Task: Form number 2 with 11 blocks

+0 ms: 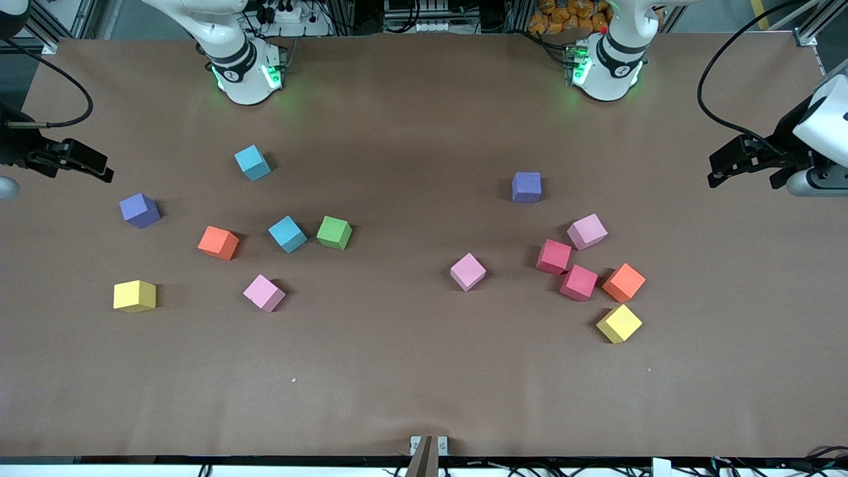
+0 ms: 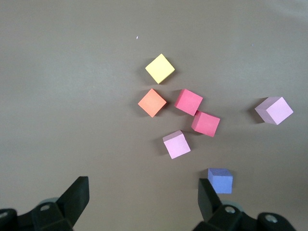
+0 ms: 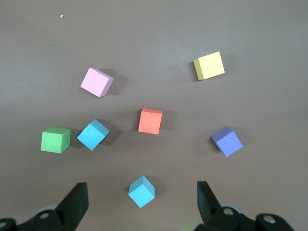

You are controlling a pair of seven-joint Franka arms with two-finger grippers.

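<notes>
Yellow block (image 1: 619,323) nearest the camera — blocks scattered, well apart from left hand (image 1: 719,173) and right hand (image 1: 99,173), both wide

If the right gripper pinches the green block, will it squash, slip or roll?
The green block looks like matte foam, so it is probably light and may give a little under the fingers. Its dull surface should grip rather than slip. Flat faces mean it will likely slide or turn when nudged, not roll. A cyan block sits close beside it, so a wide approach might bump that.
</notes>
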